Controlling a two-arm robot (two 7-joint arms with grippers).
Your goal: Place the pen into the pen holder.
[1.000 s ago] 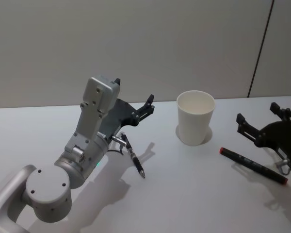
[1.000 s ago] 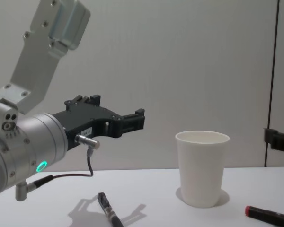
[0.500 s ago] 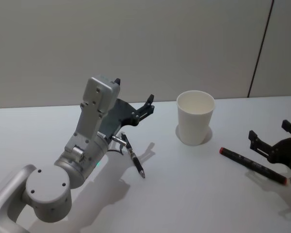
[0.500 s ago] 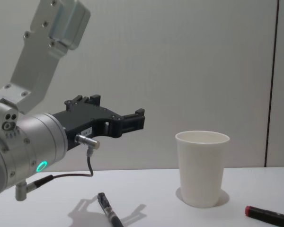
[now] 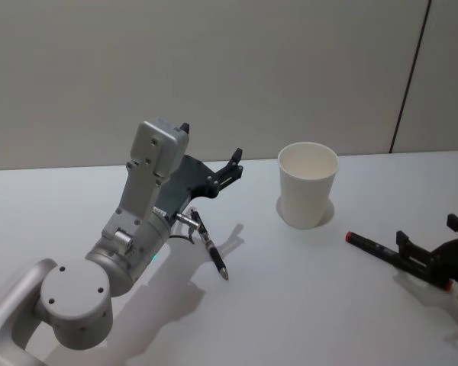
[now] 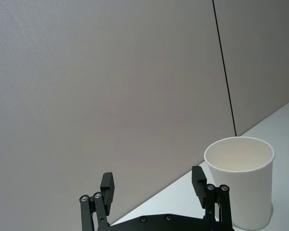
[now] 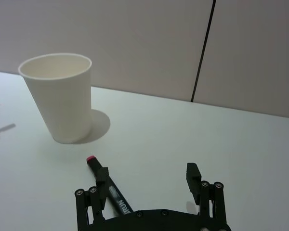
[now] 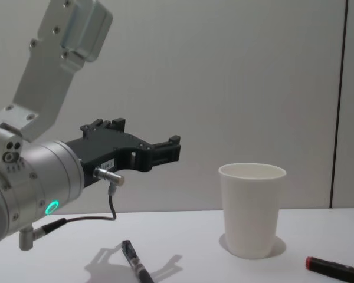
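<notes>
Two pens lie on the table (image 5: 290,305): a red-capped marker (image 5: 374,247) to the right of the pen holder (image 5: 308,187), and a black pen (image 5: 211,248) below the left gripper (image 6: 152,178), which hangs with fingers (image 6: 107,184) apart. The right gripper (image 7: 147,172), likewise spread, sits low over the marker, with one finger overlapping the barrel. Centre the barrel between the fingers before closing, and grip near mid-length so the marker does not pivot when lifted toward the upright pen holder.

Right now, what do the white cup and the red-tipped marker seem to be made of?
The white cup looks like matte paper: thin wall, rolled rim, no shine. The marker is probably plastic: a smooth dark barrel with printed letters and a red tip.
</notes>
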